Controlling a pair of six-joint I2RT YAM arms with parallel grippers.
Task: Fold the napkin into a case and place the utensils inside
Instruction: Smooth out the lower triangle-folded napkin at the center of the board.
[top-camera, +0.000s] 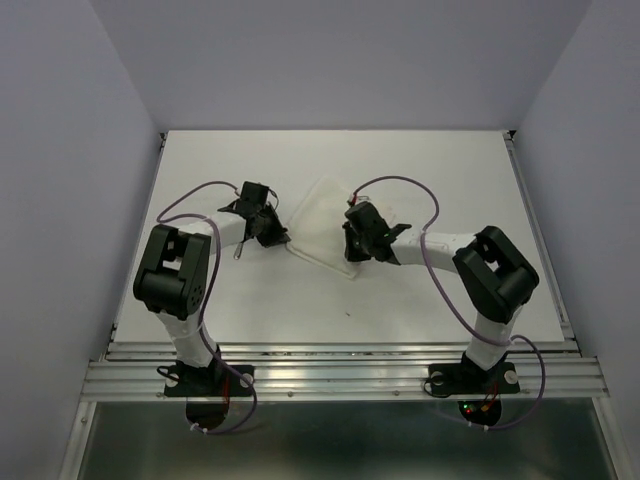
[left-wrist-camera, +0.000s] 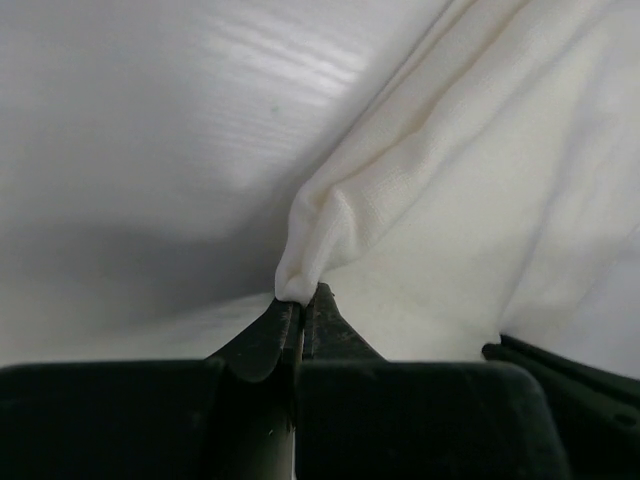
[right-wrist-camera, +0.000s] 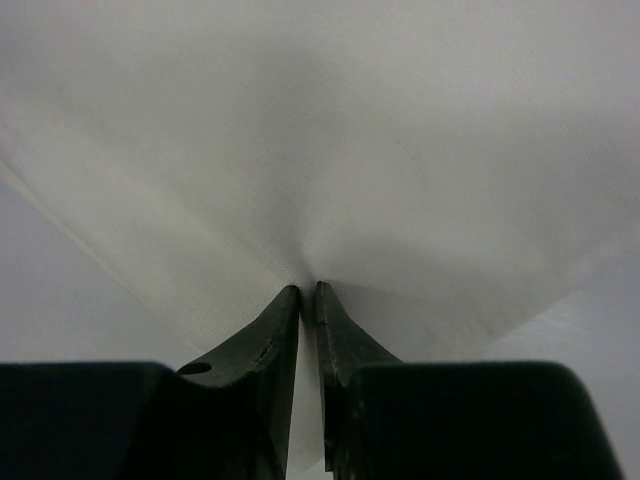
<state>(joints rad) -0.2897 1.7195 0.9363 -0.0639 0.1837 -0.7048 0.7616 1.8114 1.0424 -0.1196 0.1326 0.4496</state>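
Item under examination: the napkin (top-camera: 325, 215), a thin white sheet lying mid-table between the two arms and set askew to the table (top-camera: 450, 170) edges. It is barely distinguishable from the white surface in the top view. The left claw (left-wrist-camera: 302, 298) is closed on the sheet's left corner. The wrist view shows the cloth bunched into a rounded fold right at the fingertips, with the rest of the sheet spreading up and to the right. The right claw (right-wrist-camera: 308, 292) is pinched on the near edge of the same sheet. Its fingers (right-wrist-camera: 275, 340) are almost together, and creases fan out from the tips across the fabric. Whether the sheet is lifted or flat on the surface cannot be told from above. Surroundings: a purple cable (top-camera: 190, 195) loops over each arm, and a small dark speck (top-camera: 348, 316) lies on the table nearer the bases, apart from the sheet. Plain pale walls enclose three sides. Nothing stands between the claws and the cloth.
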